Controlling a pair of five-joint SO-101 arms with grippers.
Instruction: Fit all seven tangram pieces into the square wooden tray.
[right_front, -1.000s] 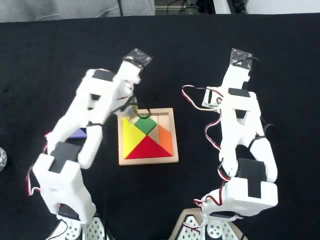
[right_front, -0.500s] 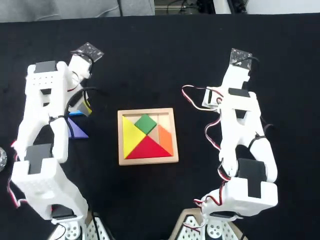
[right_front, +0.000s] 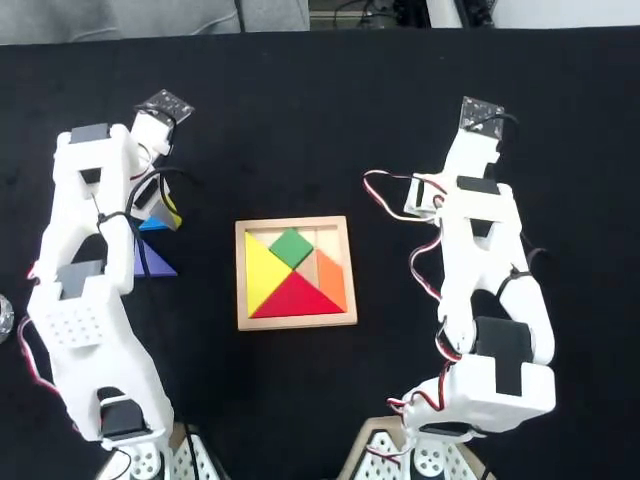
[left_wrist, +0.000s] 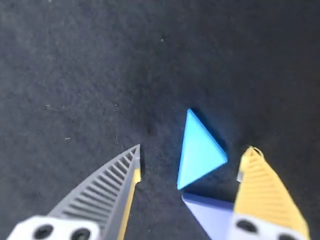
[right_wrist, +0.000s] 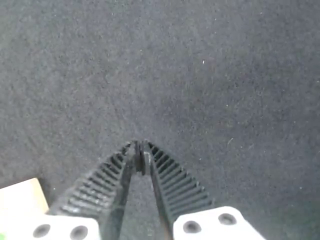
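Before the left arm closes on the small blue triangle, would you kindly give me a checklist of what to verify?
1. Left gripper open: ok, its fingers stand apart.
2. Blue triangle between them: ok, lying flat on the black table.
3. Purple piece clear of the grasp: not ok, it lies right beside the blue triangle, close to the yellow finger.
4. Room in the wooden tray: ok, bare wood shows beside the green piece.
5. Right gripper out of the way: ok, shut, over bare table.
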